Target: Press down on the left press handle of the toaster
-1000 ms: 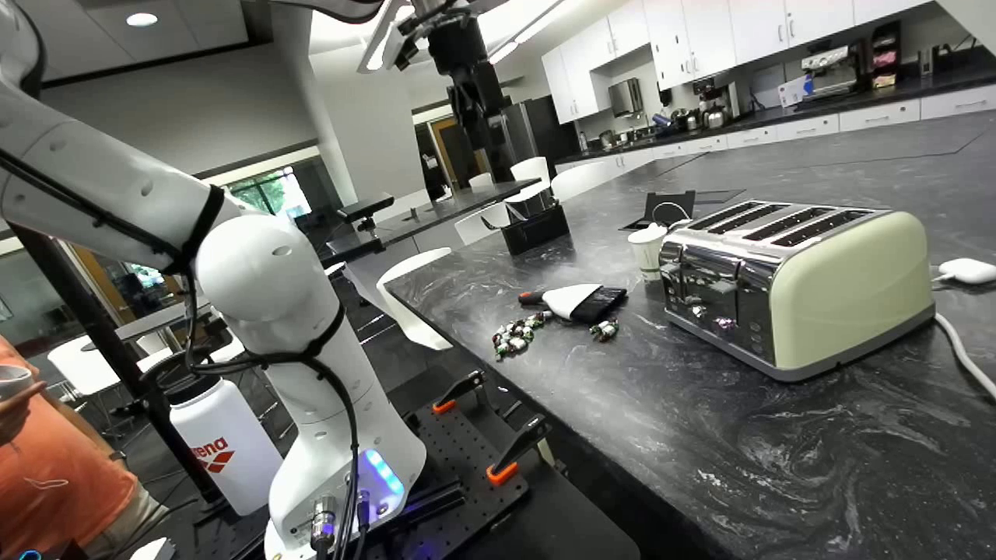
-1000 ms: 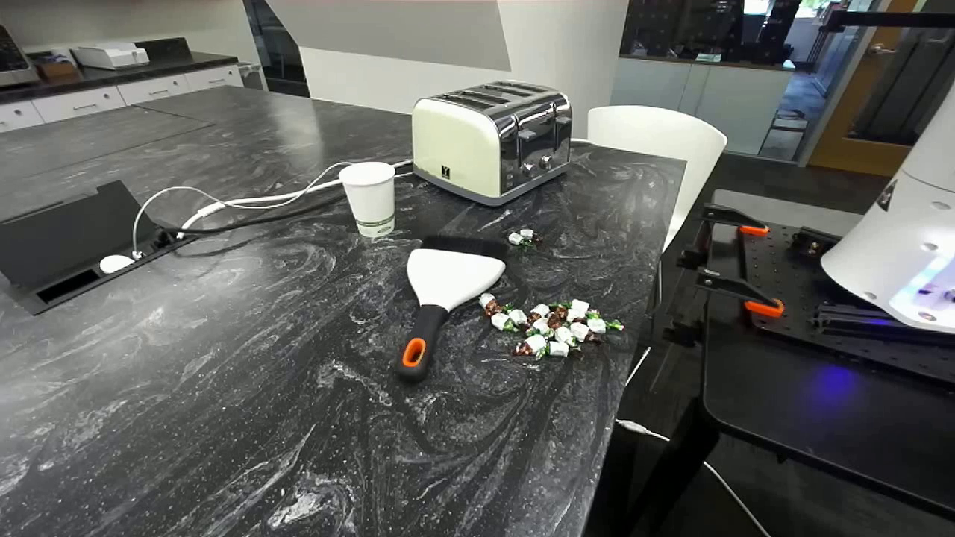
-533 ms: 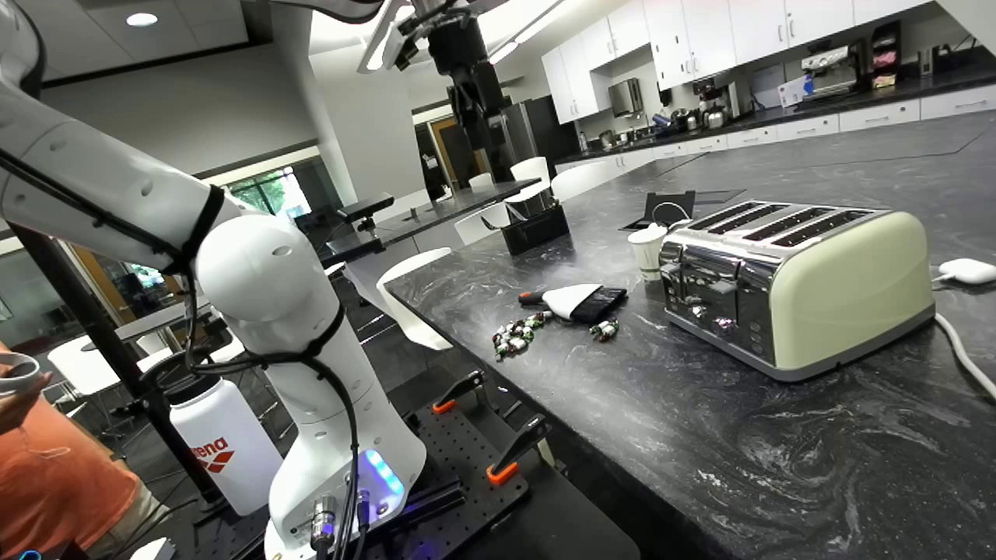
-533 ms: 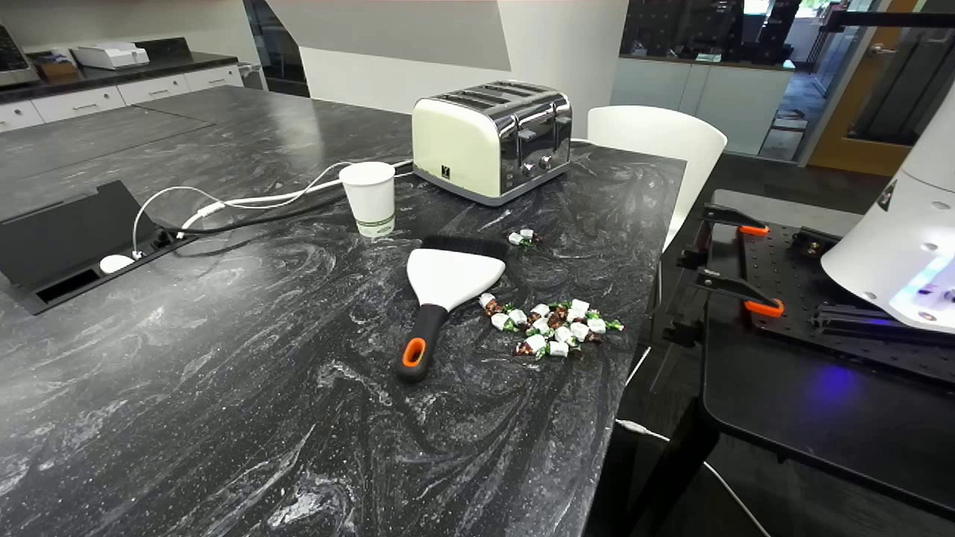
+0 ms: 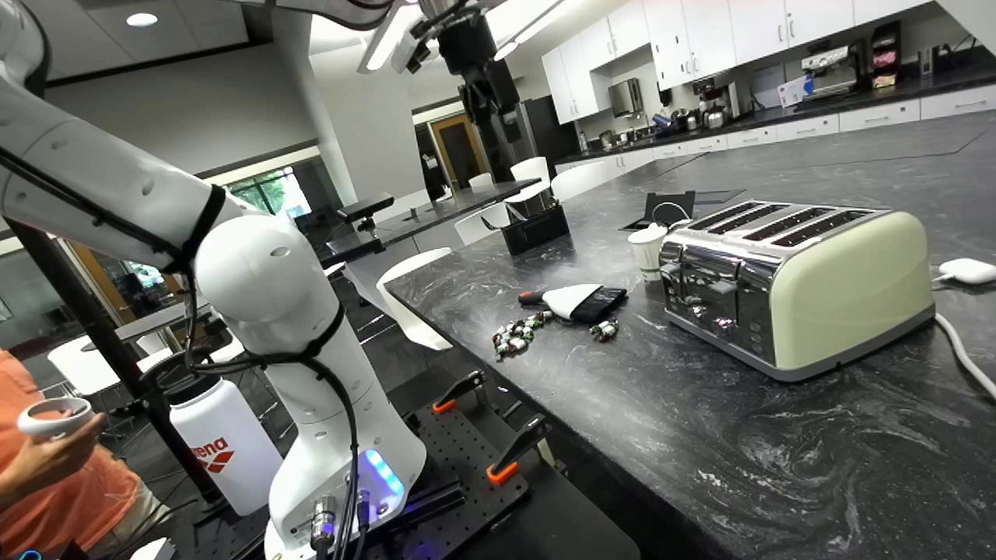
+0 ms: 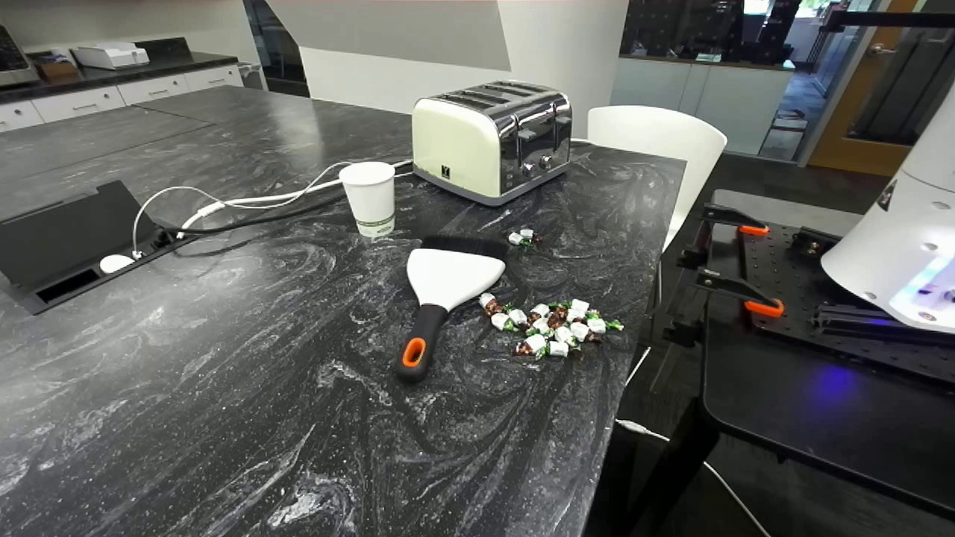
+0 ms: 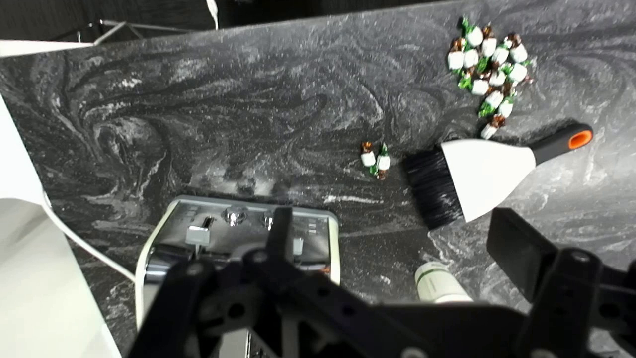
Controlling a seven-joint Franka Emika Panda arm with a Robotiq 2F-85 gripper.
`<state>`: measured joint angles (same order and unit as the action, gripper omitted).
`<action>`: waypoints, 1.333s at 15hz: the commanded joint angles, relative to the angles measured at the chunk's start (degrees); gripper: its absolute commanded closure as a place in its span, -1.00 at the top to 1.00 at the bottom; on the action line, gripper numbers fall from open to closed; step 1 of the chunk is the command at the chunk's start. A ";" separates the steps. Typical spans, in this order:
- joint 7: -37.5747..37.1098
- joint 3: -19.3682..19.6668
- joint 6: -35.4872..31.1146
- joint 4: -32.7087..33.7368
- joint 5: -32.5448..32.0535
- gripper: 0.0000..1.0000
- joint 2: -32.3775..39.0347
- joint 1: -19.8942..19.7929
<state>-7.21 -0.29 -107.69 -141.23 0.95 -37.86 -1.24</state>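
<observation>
On one desk, nearest first in an exterior view, we list: one brush, lying flat; one cluster of wrapped candies — overlapping, so we cannot count them; two loose candies; one paper cup, upright; one four-slot toaster beyond it, bearing two press handles, the left press handle being the nearer. We record one arm, arched up and over — its one gripper hanging above the desk, pointing down, fingers spread wide, well apart from the toaster.

The gripper partly hides the toaster in the wrist view; an exterior view crops a person.
</observation>
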 commanded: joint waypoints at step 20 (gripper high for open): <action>-17.48 2.76 -46.60 1.64 -8.66 0.17 42.60 -4.45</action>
<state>-20.89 1.42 -151.21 -142.06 -6.46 0.79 -6.96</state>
